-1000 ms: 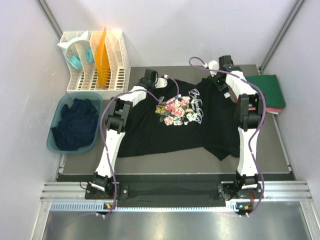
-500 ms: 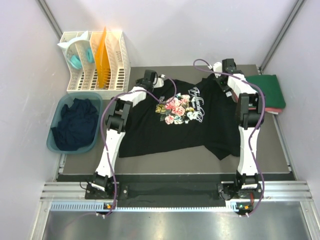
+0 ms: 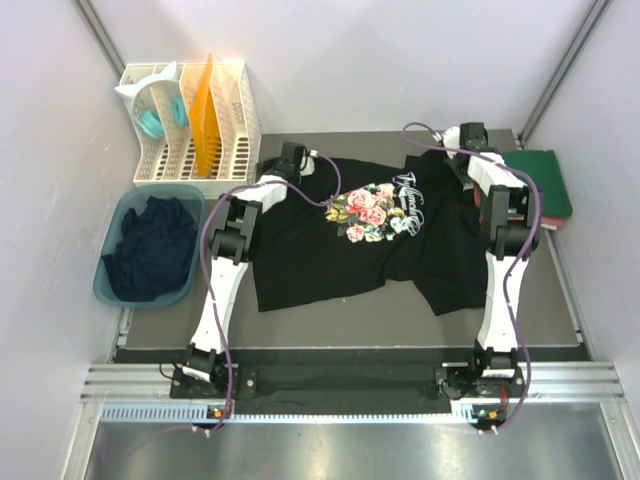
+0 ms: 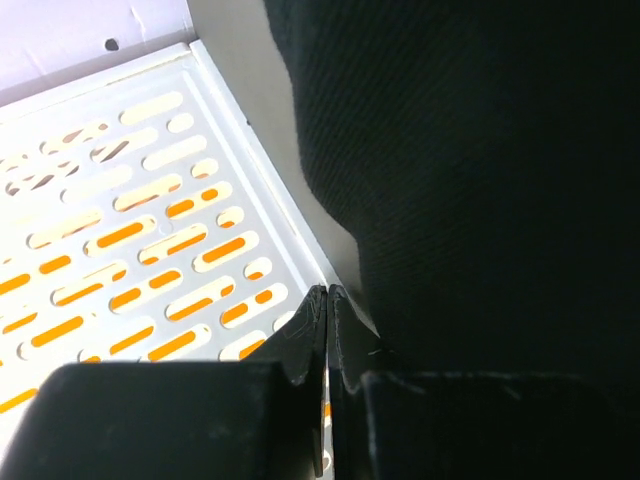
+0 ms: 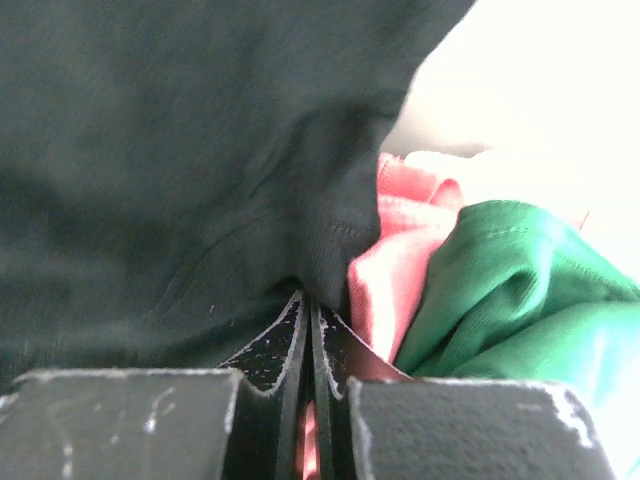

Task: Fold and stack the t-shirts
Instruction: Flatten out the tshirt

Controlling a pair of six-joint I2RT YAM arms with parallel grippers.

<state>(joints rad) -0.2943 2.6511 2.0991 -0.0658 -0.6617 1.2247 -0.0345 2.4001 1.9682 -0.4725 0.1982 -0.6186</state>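
Note:
A black t-shirt with a flower print lies spread on the grey mat. My left gripper is shut at its far left hem corner, beside the rack. In the left wrist view the black cloth runs down against the closed left gripper. My right gripper is shut on the far right shoulder; the black cloth bunches into the right gripper. Just beyond lie a folded green t-shirt and a pinkish-red one under it.
A white slotted rack with orange and teal items stands at the back left. A teal-blue tub on the left holds a dark navy shirt. White walls close in on both sides.
The right gripper has moved right toward the green stack, and the black t-shirt has slid right with it. The left gripper has shifted slightly left toward the rack.

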